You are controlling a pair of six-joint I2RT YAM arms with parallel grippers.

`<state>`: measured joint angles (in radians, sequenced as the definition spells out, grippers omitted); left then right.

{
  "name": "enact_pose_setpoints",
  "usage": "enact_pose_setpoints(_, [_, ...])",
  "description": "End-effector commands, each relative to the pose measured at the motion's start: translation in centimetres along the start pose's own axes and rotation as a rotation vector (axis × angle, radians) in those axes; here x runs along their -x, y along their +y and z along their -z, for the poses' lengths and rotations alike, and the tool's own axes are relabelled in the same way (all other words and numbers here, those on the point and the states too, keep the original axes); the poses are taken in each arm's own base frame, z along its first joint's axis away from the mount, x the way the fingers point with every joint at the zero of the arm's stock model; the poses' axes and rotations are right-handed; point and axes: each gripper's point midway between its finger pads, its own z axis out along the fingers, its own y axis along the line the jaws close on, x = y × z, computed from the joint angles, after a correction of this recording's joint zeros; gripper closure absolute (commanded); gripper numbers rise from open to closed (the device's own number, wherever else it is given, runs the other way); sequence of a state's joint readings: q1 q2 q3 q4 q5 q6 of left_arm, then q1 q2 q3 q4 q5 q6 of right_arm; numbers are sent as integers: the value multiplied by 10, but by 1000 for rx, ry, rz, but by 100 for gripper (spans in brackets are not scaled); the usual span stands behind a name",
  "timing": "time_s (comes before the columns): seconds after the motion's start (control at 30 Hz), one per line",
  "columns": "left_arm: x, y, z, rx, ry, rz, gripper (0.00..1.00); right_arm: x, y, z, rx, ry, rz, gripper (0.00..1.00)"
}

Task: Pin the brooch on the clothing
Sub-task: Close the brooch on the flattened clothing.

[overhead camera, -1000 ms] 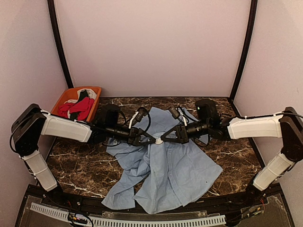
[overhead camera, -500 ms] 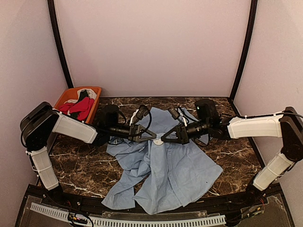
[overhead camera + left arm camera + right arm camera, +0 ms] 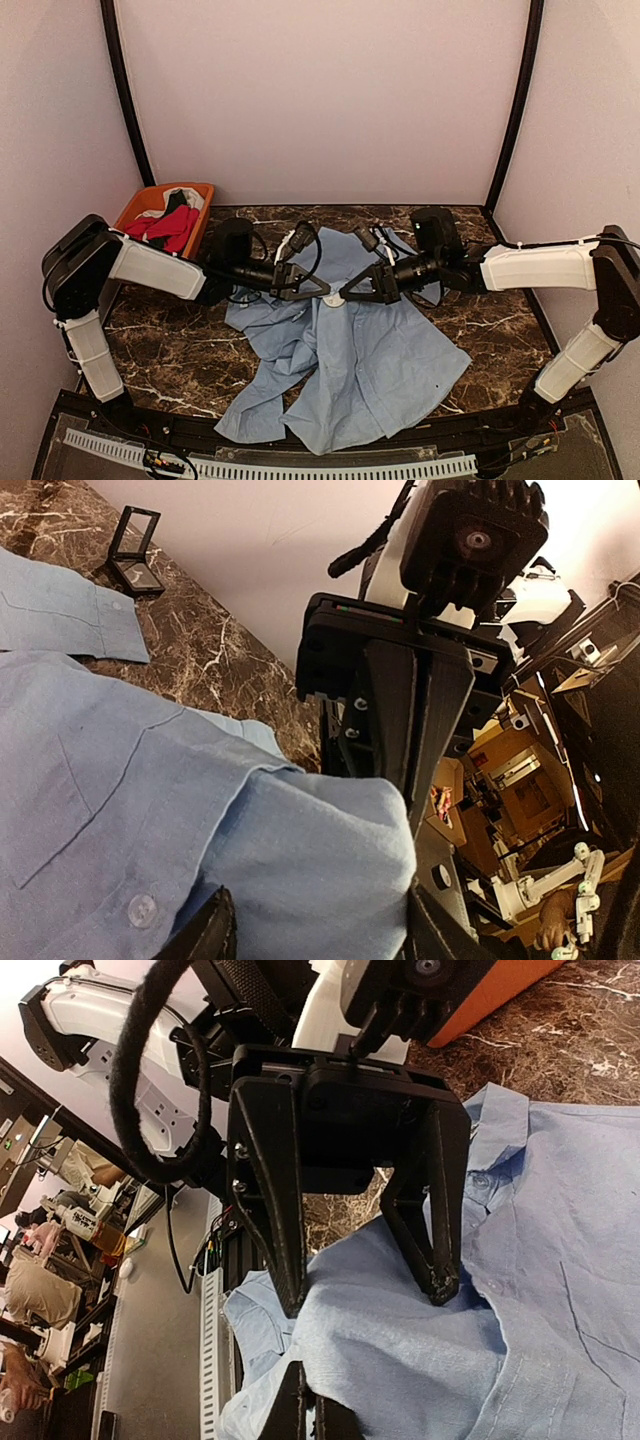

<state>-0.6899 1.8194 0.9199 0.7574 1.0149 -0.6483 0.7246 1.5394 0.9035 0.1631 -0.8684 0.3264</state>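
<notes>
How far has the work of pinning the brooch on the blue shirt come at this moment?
Done: the light blue button-up shirt lies spread on the dark marble table. In hand: the left gripper, jaws apart, straddles a raised fold of it, facing the shut right gripper. Left: a round white brooch shows on the fabric, but pinning looks unfinished. An open black case lies aside.

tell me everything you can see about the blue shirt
The light blue shirt is a plain woven button-up with a collar, a cuffed sleeve, clear buttons and a chest pocket. It lies crumpled and spread across the dark marble table. Near its upper middle a fold is raised, with the left gripper straddling it and the right gripper pinched shut on it.
</notes>
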Motion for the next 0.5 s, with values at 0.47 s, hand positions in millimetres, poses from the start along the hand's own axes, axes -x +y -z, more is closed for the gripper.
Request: enact_pose_setpoints(0.47, [0,-18,1,-8,71,-96,45,8,8,-4,71,19,8,100])
